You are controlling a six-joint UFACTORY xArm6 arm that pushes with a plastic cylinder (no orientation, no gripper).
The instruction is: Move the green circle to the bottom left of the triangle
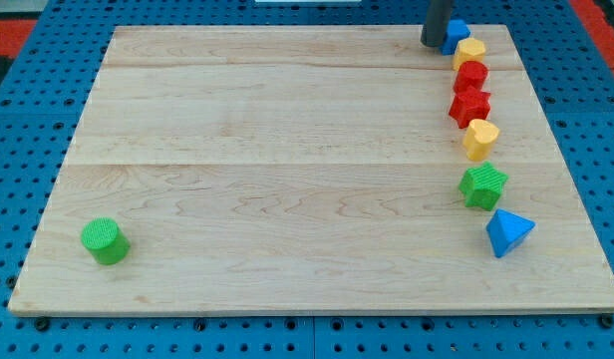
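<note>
Claw state: cannot tell, no claw is showing; the arm is ending in a dark rod.
My tip (434, 44): sitting at the view's top right, near the worktop's far edge, touching or just beside the left side of a blue block; well apart from the green circle.
Green circle (105, 241): standing alone at the view's bottom left corner of the worktop (267, 170), far from every other block.
Blue triangle (508, 232): lying at the view's lower right, lowest in the column of blocks.
Green block (483, 186): sitting just above-left of the blue triangle, shape looking star-like.
Lower yellow block (480, 139): sitting above the green block, slightly apart.
Red blocks: two sitting one above the other, upper (472, 76) and lower (469, 107), touching or nearly so.
Upper yellow block (470, 52): sitting on top of the red pair, edges seeming to be touching.
Blue block (457, 34): heading the column, partly hiding behind the rod, shape unclear.
</note>
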